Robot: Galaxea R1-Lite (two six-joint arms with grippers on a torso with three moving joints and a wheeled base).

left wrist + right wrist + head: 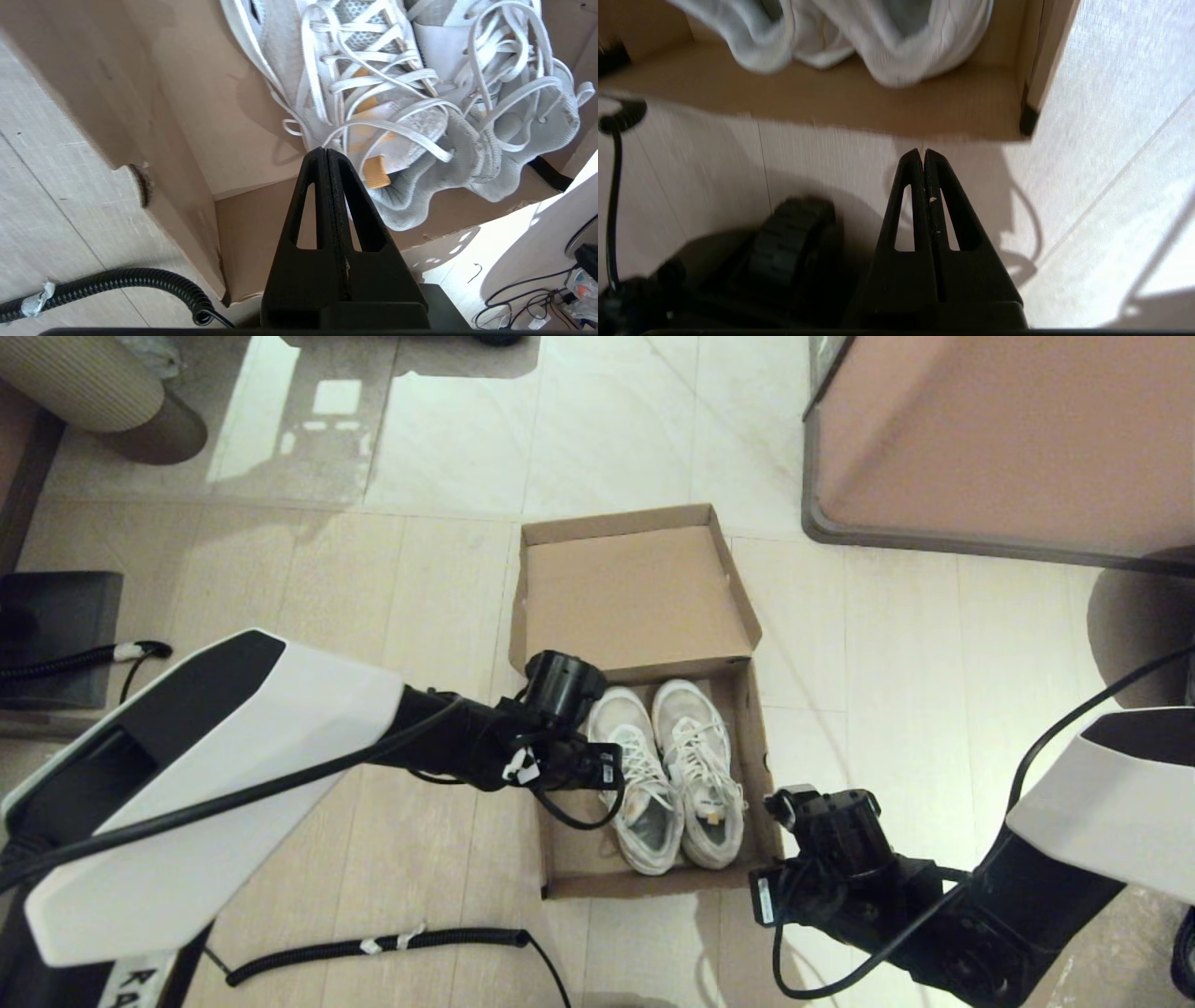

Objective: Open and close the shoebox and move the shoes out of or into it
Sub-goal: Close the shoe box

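The brown shoebox point(758, 775) stands open on the floor, its flap lid point(635, 597) folded back away from me. Both white shoes point(667, 775) lie side by side inside, toes toward the lid. My left gripper point(325, 151) is shut and empty. It hangs over the box's left side, right by the grey heel collar of the left shoe point(355, 84). My right gripper point(923, 151) is shut and empty too, over bare floor just outside the box's near wall point(878, 107). The shoes' heels point(887, 46) show beyond that wall.
A large pinkish-brown cabinet point(1008, 439) with a grey rim stands at the back right. A coiled black cable point(373, 947) lies on the floor near the box's front left corner. A dark block point(56, 635) sits at far left. A black wheel point(789, 242) is left of my right gripper in its wrist view.
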